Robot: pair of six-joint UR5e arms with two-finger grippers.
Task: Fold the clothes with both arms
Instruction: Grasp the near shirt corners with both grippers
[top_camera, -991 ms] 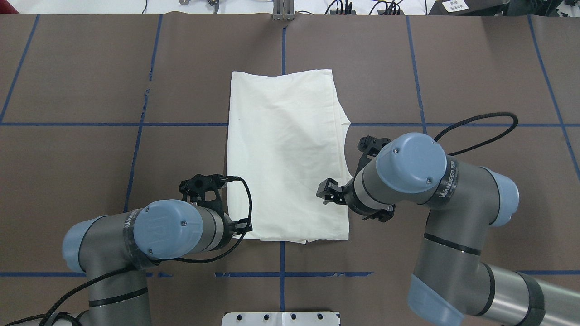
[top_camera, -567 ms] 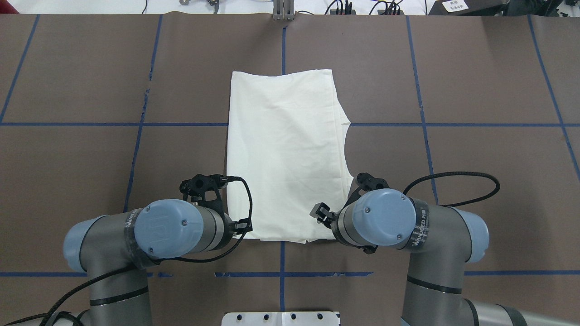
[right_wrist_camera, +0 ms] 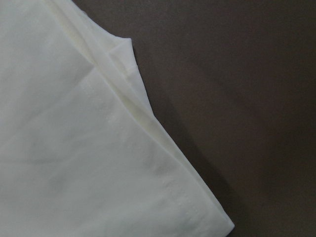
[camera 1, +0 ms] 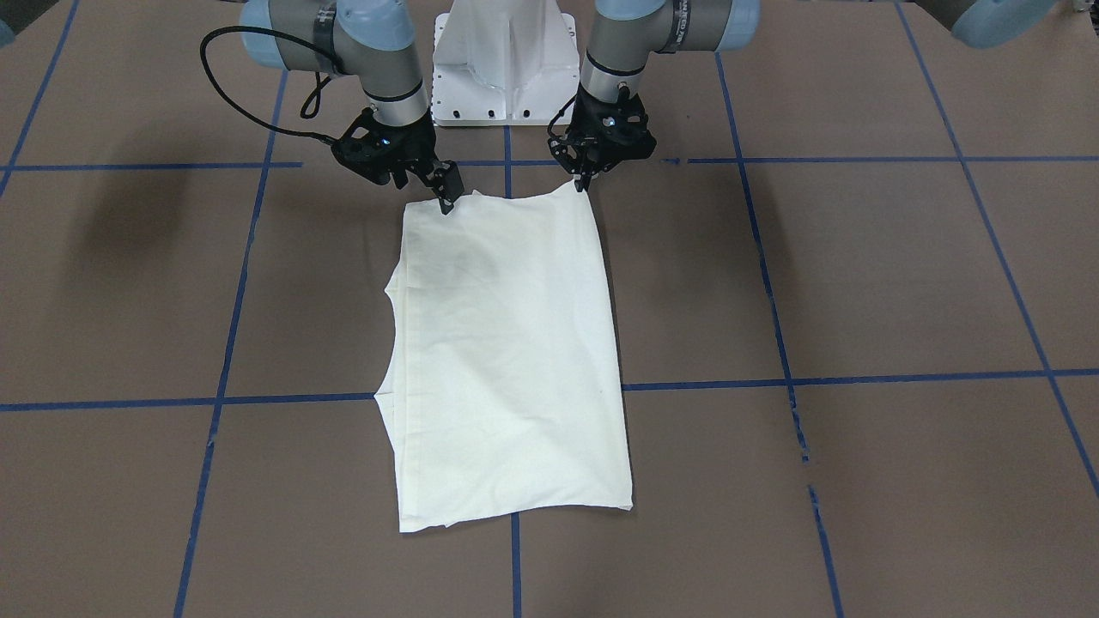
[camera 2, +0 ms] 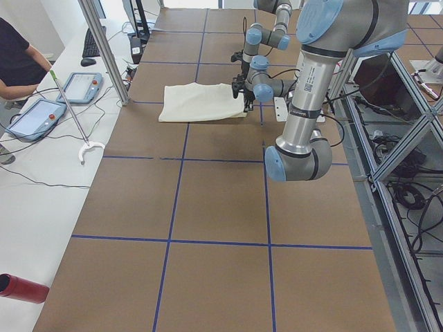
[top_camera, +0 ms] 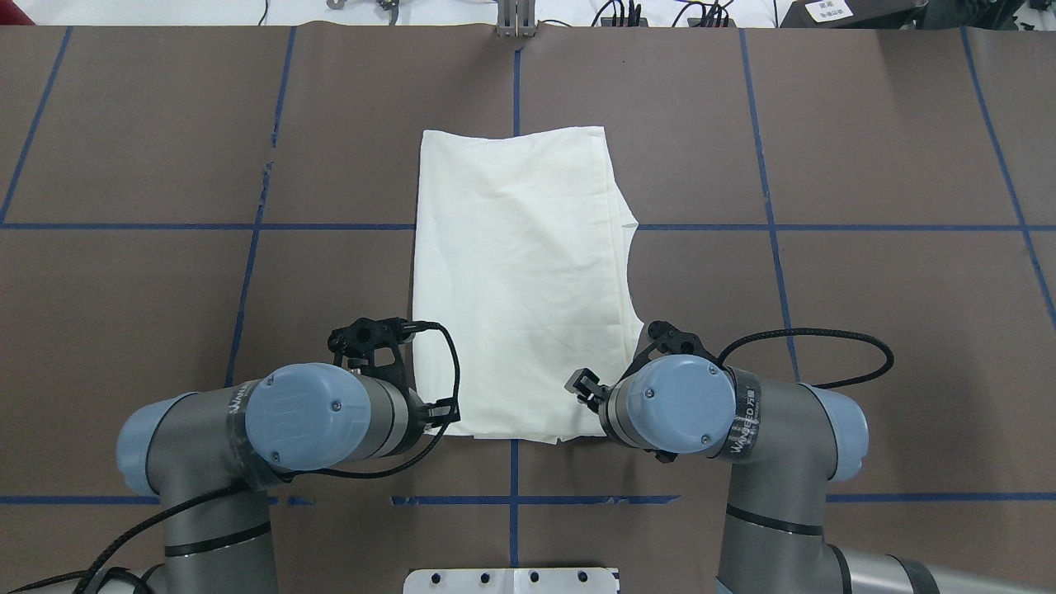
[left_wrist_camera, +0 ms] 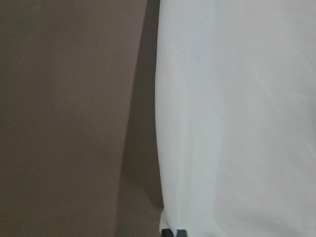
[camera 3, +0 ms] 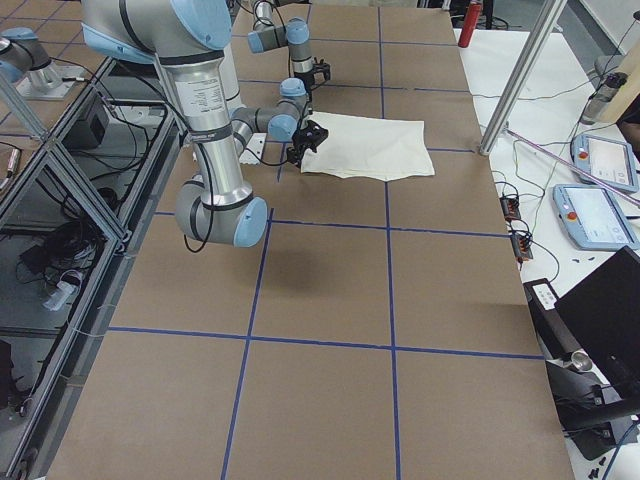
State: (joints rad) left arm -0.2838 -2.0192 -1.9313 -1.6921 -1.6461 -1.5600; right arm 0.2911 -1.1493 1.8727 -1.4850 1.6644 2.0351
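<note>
The left end effector (camera 1: 585, 182) sits low at the near left corner of the shirt (top_camera: 516, 272). Its fingers are drawn together on the cloth, and the corner peaks up slightly into them, so I judge it to be gripping that corner. The wrist view shows only two dark tips at the shirt's edge, which fits this. The shirt lies flat in the middle of the worktop (top_camera: 165, 289), plain side up. It is already narrowed into a long panel running away from the robot, with an under-layer showing past its right edge. The right end effector (camera 1: 446, 196) is down at the near right corner with a fingertip touching the edge; it is open and has not yet closed on the cloth. Its wrist camera shows the stacked layers at that corner, so any pinch there should take in all of them. With one arm at each near corner, the edge can probably rise level and be carried toward the far end, halving the panel without skewing it.
</note>
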